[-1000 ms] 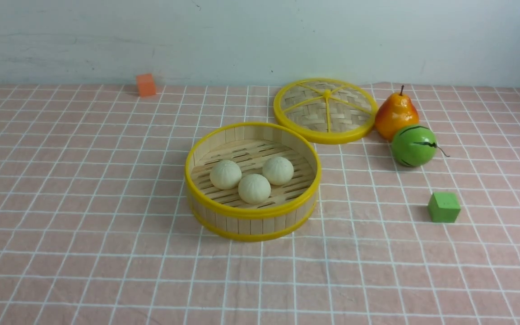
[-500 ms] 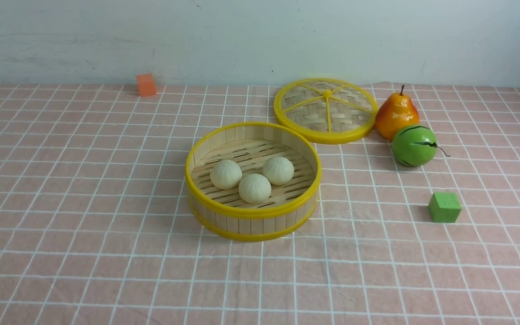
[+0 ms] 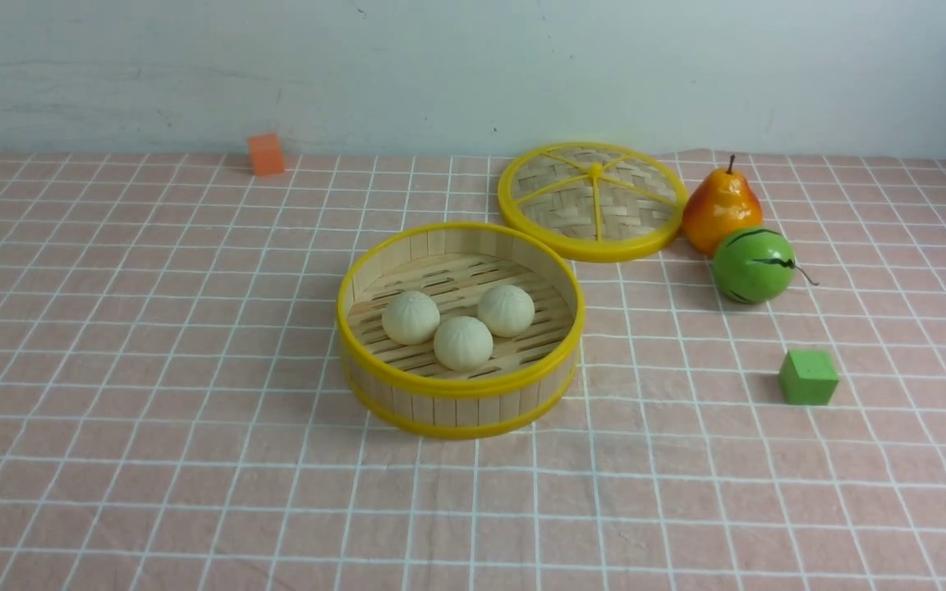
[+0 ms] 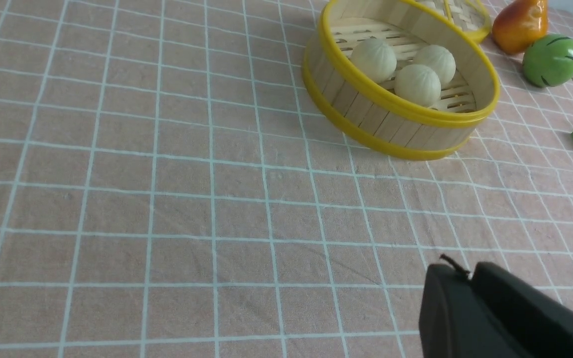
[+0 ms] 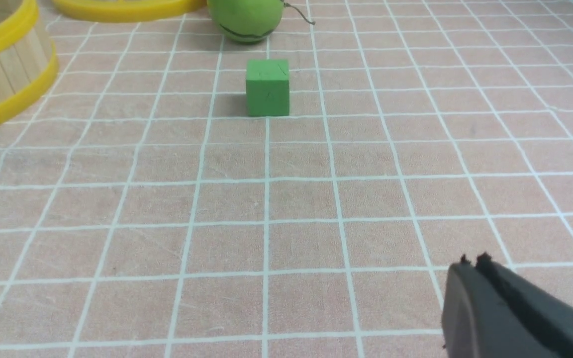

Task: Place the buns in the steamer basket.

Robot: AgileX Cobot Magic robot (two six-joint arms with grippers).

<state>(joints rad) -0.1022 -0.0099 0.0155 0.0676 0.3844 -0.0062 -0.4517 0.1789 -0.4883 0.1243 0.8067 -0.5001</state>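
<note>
Left tool (image 4: 468, 278): parked high over the bare tabletop (image 4: 167, 199), well short of the basket; its two dark fingers lie pressed together, nothing between them
Right tool (image 5: 473, 266): likewise closed up with nothing in it; sits back on the near side, well apart from the green cube (image 5: 267, 87)
Change: none to call; over the last second not one object on the cloth has shifted, and neither arm enters the front view
Steamer basket (image 3: 461, 390): mid-tabletop, upright, open on top
Buns: all three inside on the slatted floor; left bun (image 3: 411, 317), near bun (image 3: 463, 342) and right bun (image 3: 506, 309) clustered, the near one touching or all but touching its neighbours
Meaning: the task reads as not quite finished; no bun left on the cloth, but both arms apparently only waiting
Green striped fruit (image 3: 753, 264): right of the basket, apart from it; just in front of the pear (image 3: 720, 209)
Lid (image 3: 593, 199): flat behind the basket, its rim close to the pear
Orange block (image 3: 266, 153): far left, by the wall
</note>
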